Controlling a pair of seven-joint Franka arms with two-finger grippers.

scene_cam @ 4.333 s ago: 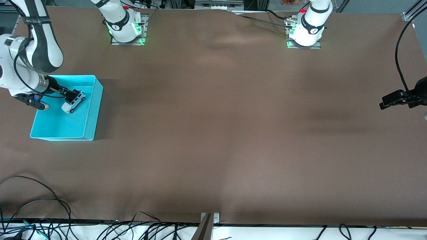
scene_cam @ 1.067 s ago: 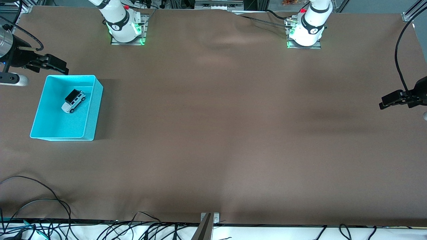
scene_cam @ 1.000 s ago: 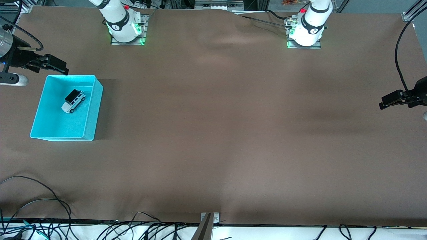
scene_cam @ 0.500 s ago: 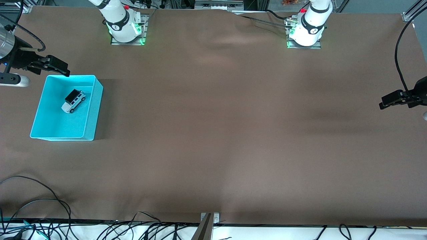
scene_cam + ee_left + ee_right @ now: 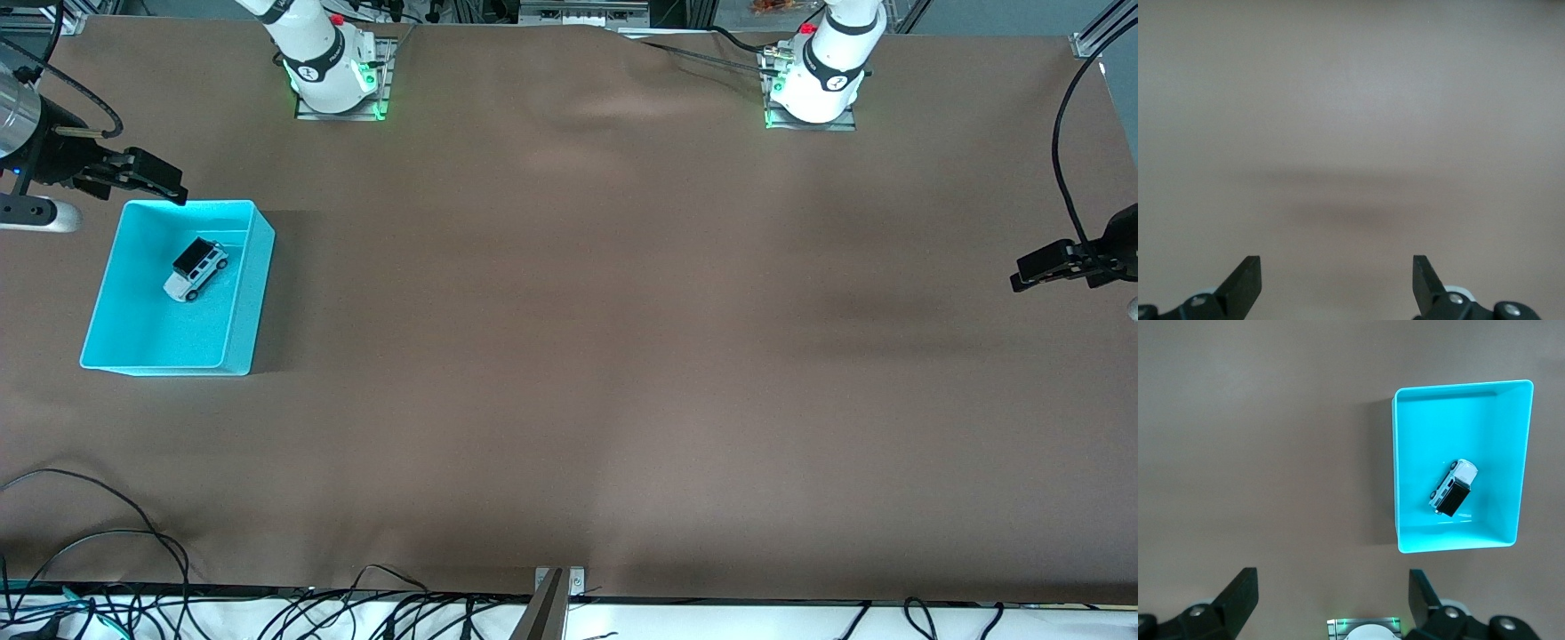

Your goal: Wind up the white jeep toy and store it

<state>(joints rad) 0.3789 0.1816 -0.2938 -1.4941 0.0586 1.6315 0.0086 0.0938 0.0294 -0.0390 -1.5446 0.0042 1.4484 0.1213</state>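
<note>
The white jeep toy (image 5: pixel 196 269) with its black roof lies on its wheels inside the cyan bin (image 5: pixel 151 331), at the right arm's end of the table. The right wrist view looks down on the same jeep (image 5: pixel 1453 487) in the bin (image 5: pixel 1491 440). My right gripper (image 5: pixel 169 185) hangs open and empty, high over the table beside the bin's corner closest to the arm bases; its fingers stand wide apart (image 5: pixel 1331 581). My left gripper (image 5: pixel 1022 277) waits open over bare table at the left arm's end, nothing between its fingers (image 5: pixel 1336 267).
Brown cloth (image 5: pixel 587 338) covers the table. The two arm bases (image 5: pixel 333 76) (image 5: pixel 813 84) stand along the edge farthest from the front camera. Loose black cables (image 5: pixel 107 524) and a metal bracket (image 5: pixel 556 587) lie at the edge nearest the front camera.
Four seconds ago my right gripper was down in the bin at the jeep; it has since lifted out and away. In the last second it only drifted slightly. The jeep stays put.
</note>
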